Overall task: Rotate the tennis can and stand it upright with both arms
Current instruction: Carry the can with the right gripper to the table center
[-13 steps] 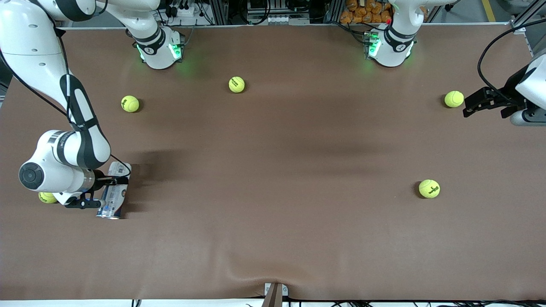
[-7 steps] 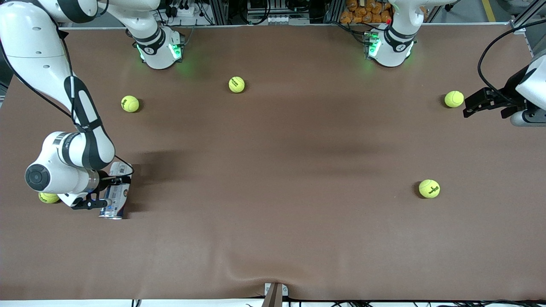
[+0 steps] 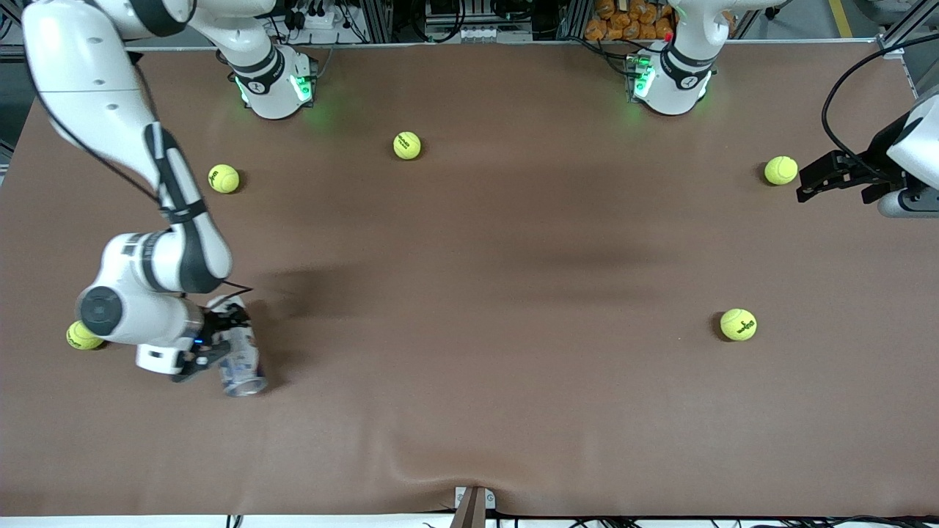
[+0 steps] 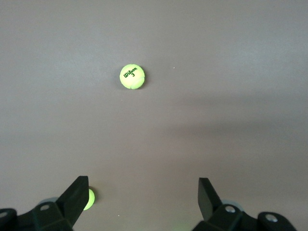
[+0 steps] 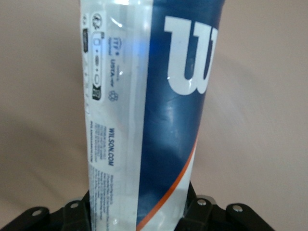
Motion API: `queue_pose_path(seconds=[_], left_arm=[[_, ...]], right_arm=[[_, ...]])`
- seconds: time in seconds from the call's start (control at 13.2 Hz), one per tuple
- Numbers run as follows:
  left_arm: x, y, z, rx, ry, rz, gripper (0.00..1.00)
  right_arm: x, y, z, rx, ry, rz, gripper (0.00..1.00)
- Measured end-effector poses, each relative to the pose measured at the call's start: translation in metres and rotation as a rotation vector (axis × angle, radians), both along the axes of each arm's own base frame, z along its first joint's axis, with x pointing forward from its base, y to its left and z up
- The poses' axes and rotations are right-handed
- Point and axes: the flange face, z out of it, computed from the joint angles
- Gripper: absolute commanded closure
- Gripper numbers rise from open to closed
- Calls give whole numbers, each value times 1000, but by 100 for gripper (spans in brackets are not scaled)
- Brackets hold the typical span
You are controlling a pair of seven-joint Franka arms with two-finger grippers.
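your right gripper (image 3: 213, 343) is pinched tight on the tennis can (image 3: 239, 357), down at the right arm's end of the table. the can looks a little off the brown table (image 3: 469, 293) or just touching it, tilted, with its open silvery end pointing toward the front camera. you cannot tell for sure if it is off the cloth. in the right wrist view the can (image 5: 149, 110) fills the picture, and the black fingers (image 5: 74, 214) hug its sides near one end.

your left gripper (image 3: 832, 176) waits wide open at the other end of the table, high above the tennis balls (image 3: 780, 170). in its own view the two fingers (image 4: 77, 195) stand well apart with nothing between them.

here is what could go wrong. the can is smooth and round, so it may slip or spin in the pinch when you turn it. the hold is near one end, so the long part may droop. a ball (image 3: 82, 335) sits close by the right arm, and a swing could bump it. the left arm is well apart from the can, so the handover needs a long reach.
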Motion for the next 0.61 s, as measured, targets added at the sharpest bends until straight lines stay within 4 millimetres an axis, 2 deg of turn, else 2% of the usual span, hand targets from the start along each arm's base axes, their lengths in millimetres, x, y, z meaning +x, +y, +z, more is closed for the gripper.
queue_pose_path(seconds=[0.15,0.3,0.46,0.61], left_arm=[[0,0,0,0,0,0,0],[0,0,0,0,0,0,0],[0,0,0,0,0,0,0],[0,0,0,0,1,-1,0]], right_arm=[[-3,90,16,14,-38,222,25],[-22,176,26,23,-59,411,25],[-44,241,31,34,-99,580,25],[-61,292,36,50,-181,761,25]])
